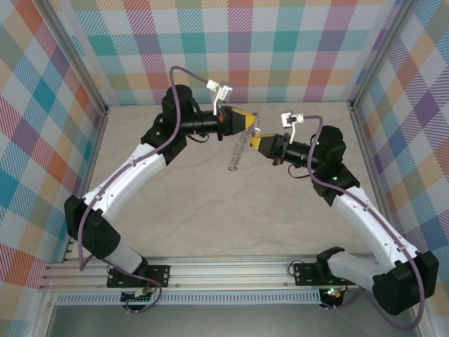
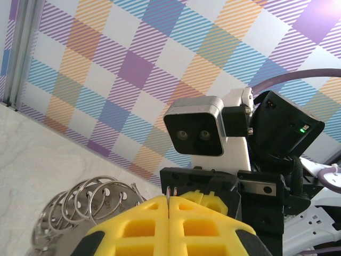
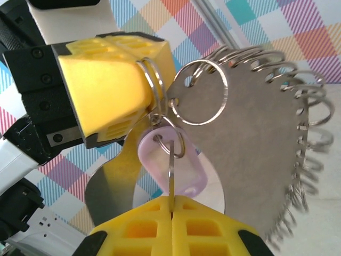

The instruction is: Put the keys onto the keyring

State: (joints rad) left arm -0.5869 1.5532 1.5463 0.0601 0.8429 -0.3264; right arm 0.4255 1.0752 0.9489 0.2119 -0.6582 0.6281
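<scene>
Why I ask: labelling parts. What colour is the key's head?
Key head: lilac-purple, best in right wrist view.

Left arm (image 1: 130, 175) and right arm (image 1: 365, 214), elbows out and wrists turned inward so the tips nearly meet: left gripper (image 1: 250, 121) pinched closed on the keyring (image 3: 151, 76), right gripper (image 1: 255, 143) clamped on the key (image 3: 176, 170).

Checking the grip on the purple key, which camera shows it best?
Right wrist: the purple key sits mid-frame, shaft pinched by the right fingers. From above it is too small to make out; the left fingers block their own view.
</scene>
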